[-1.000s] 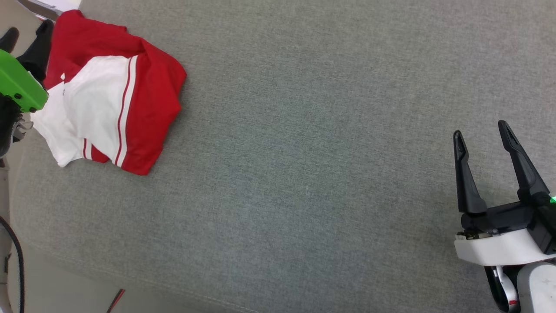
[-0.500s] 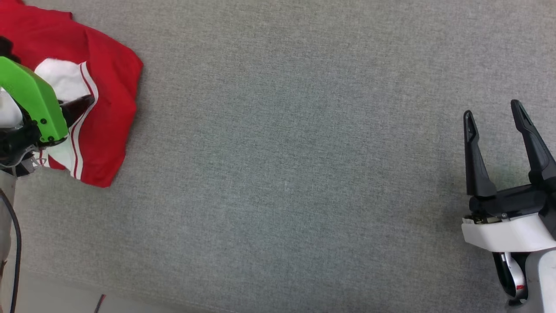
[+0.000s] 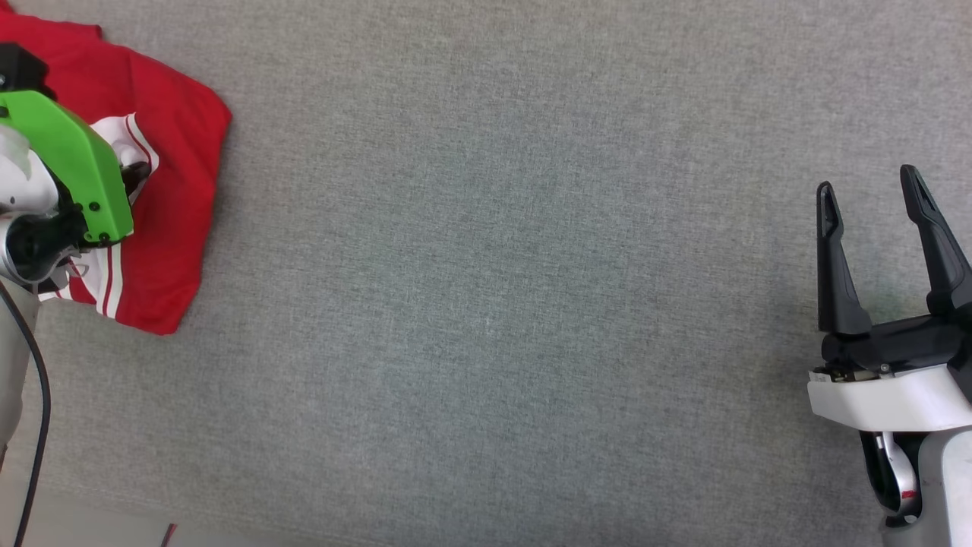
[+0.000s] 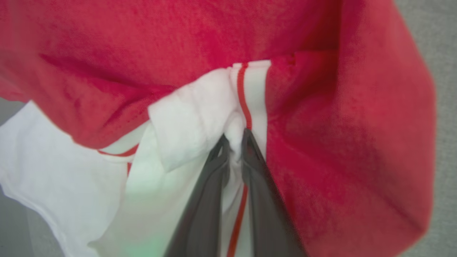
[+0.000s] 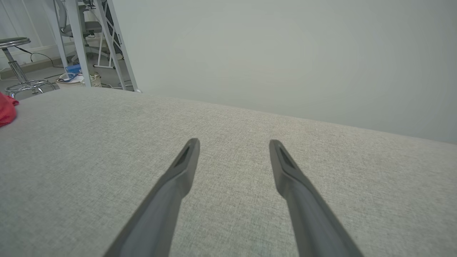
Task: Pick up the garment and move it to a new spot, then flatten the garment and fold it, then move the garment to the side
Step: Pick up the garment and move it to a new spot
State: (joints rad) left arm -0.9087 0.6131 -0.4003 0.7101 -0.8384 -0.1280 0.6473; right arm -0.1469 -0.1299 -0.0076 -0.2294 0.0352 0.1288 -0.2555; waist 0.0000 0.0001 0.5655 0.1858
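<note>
Jaws of the left gripper (image 4: pixel 234 137) are seen pressed nearly together, with a bunched fold of the garment (image 4: pixel 321 142) pinched between the tips, right where the white sleeve (image 4: pixel 192 117) meets the striped trim (image 4: pixel 246 92). A seam like that is probably picked on purpose: the cloth is doubled up there, so more is given to bite on and slipping is less likely when it gets lifted. Around the pinch, the red body of the shirt is heaped loosely over the sleeve, so nothing is flattened yet. The whole thing is found crumpled at the left edge of the grey upholstered surface (image 3: pixel 486 304), toward the far end, with the wide middle left bare. That's presumably where it's meant to be carried. Over by the right edge, the right gripper (image 3: pixel 866 182) is held wide open with nothing in it, well apart from the shirt. It's likely parked there to be out of the way for the pick-up and handy for the spreading part. The shirt isn't lifted off the surface yet.
</note>
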